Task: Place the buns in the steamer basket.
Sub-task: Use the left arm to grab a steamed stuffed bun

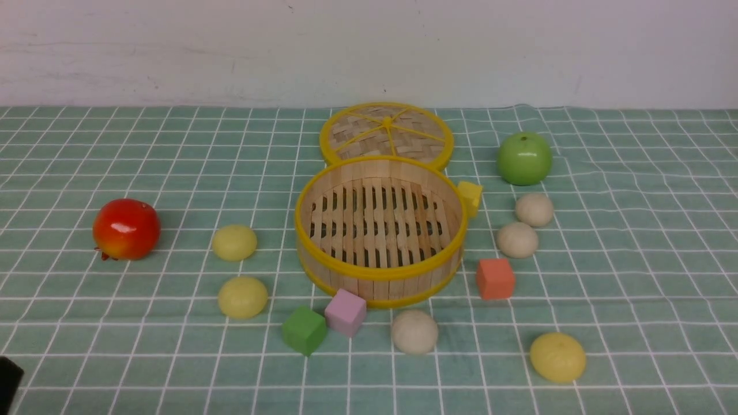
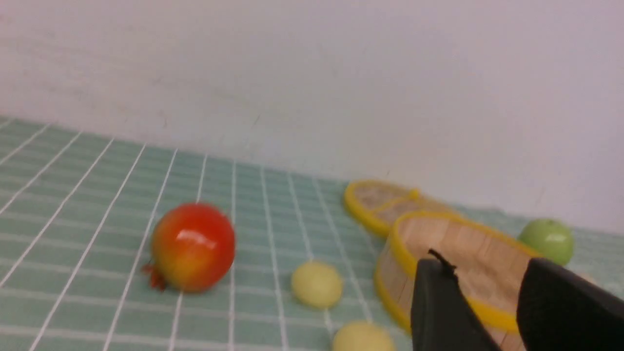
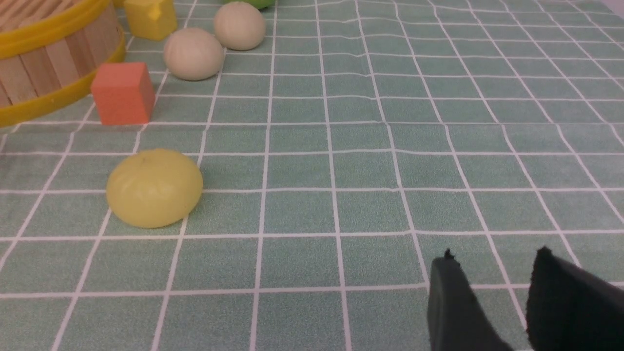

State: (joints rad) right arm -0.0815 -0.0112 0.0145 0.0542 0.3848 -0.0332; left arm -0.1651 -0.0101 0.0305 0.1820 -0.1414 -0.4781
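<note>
Green gridded cloth under the steamer basket meets a white wall.

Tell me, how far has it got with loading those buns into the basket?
Nothing is done yet: the basket is empty. Nothing is in hand: the left end effector and right end effector are both open. All six are left, lying on the cloth: three yellow buns and three beige buns.

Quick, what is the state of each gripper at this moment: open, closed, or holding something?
Left gripper: open, holding nothing.
Right gripper: open, holding nothing.
</note>
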